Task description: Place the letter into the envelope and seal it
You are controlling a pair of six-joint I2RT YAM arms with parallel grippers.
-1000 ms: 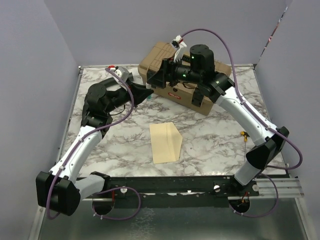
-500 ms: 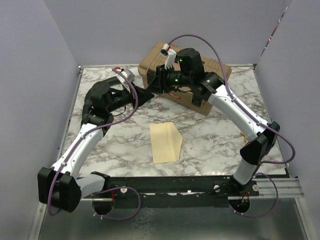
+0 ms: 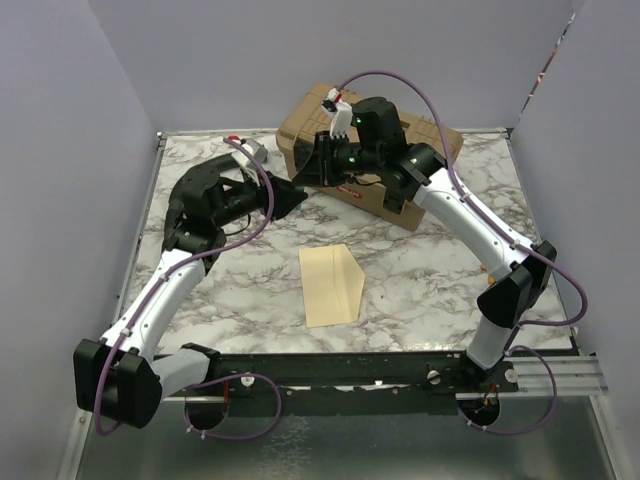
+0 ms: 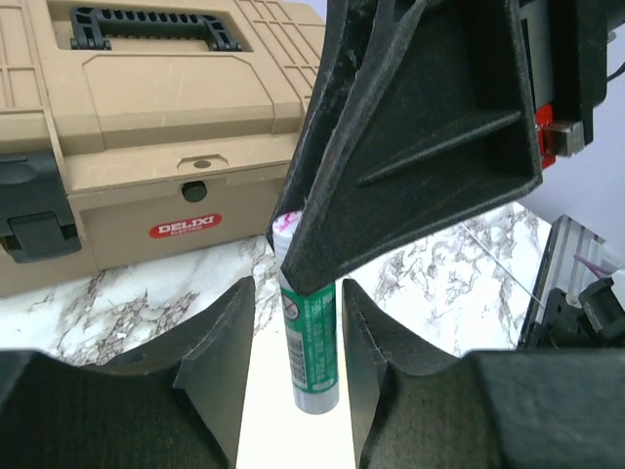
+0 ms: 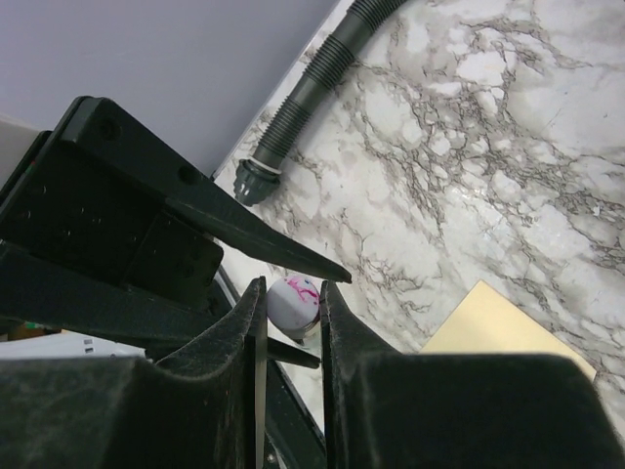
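The pale yellow envelope (image 3: 330, 285) lies flat on the marble table (image 3: 420, 270), its flap open; a corner of the envelope (image 5: 508, 322) shows in the right wrist view. The letter is hidden. Above the table's back left, both grippers meet at a green glue stick (image 4: 312, 342). My right gripper (image 5: 293, 288) is shut on the stick's white, pink-smeared top (image 5: 293, 303). My left gripper (image 4: 298, 293) stands open around the stick's body, with a gap on each side. In the top view the left gripper (image 3: 295, 198) and right gripper (image 3: 312, 172) are tip to tip.
A tan toolbox (image 3: 420, 140) with a red label stands at the back of the table, just behind the right gripper; the toolbox (image 4: 146, 107) fills the left wrist view's upper left. Purple walls enclose the table on three sides.
The right gripper shut on the glue stick's top. The left jaws then opened off the stick. The envelope has not moved.
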